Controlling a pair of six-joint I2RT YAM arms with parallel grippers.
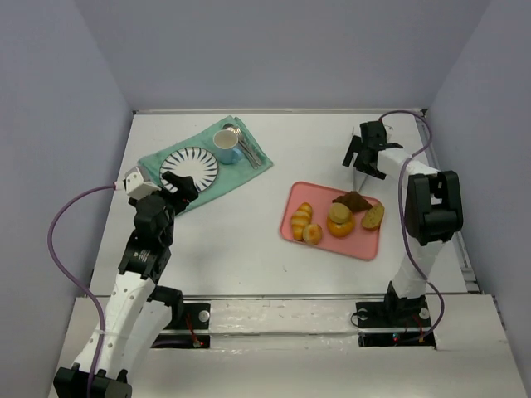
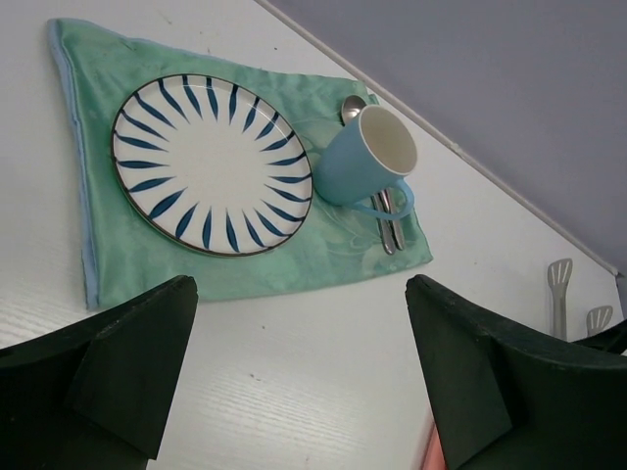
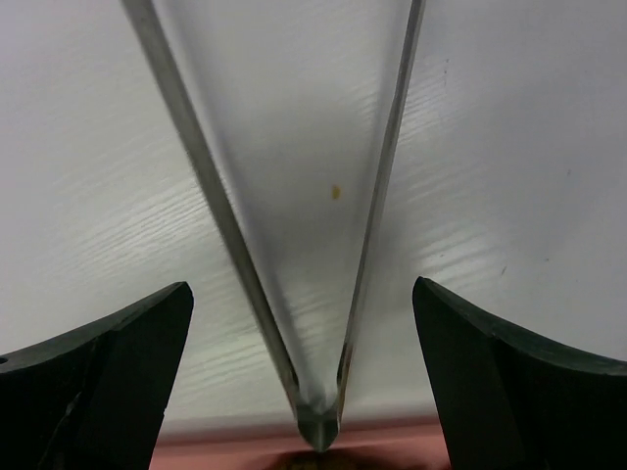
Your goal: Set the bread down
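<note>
Small round bun sits on pink tray. Left gripper jaws released near placemat. Right gripper jaws released, straddling tongs.

1. The top view looks down from high behind the near edge, taking in the whole table.
2. The left wrist view looks steeply down on the table, near the plate, which the top view shares.
3. The right wrist view faces almost straight down, very near the tongs and the tray edge, which the top view shares.
</note>
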